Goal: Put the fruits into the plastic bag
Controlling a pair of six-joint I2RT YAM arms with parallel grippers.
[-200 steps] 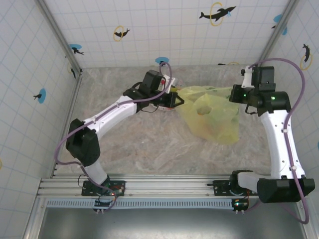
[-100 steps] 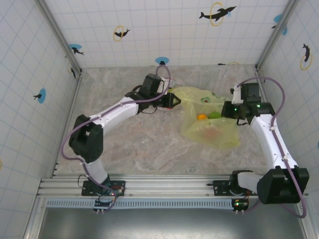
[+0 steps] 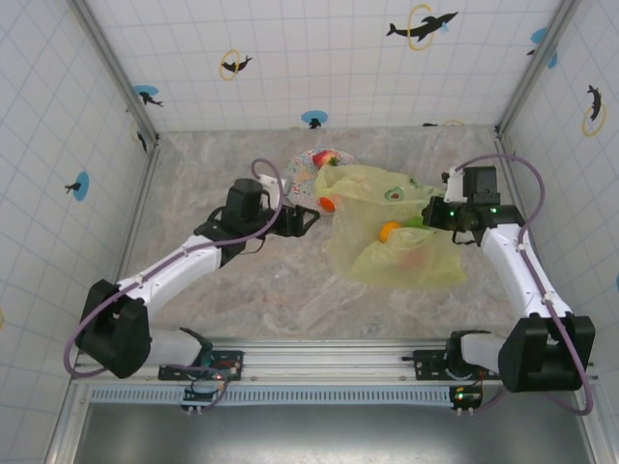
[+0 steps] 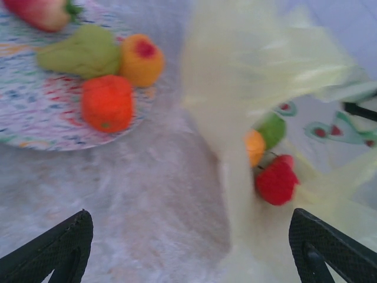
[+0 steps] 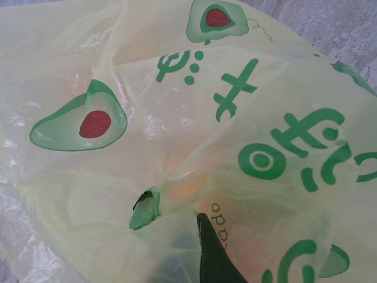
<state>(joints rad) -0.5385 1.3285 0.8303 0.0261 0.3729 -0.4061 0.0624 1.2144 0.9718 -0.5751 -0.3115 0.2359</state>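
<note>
1. The grey marbled tabletop is filling the middle of the top view and carrying everything else.
2. The crinkly translucent yellow-green plastic bag, printed with green avocado halves, is lying right of centre in the top view. Its left edge is reaching just beside the plate.
3. The white-and-black left arm is stretching from the lower left toward the centre. The left gripper is hanging released. Its black fingertips are standing wide apart at the bottom corners of the left wrist view, gripping nothing.
4. The white-and-black right arm is reaching up the right side of the top view. The right gripper is clenching the right edge of the plastic bag, and in the right wrist view the film is bunching around its dark finger.
5. The round white patterned plate is sitting at upper centre, left of the bag.
6. Four fruits are resting on the plate, at the upper left of the left wrist view:
   - a red-and-pink fruit
   - a green pear-shaped fruit
   - a yellow-orange fruit
   - an orange fruit near the rim
7. Three more are sitting clustered inside the bag, right of centre in that view:
   - a green round fruit
   - a small orange fruit
   - a red fruit
</note>
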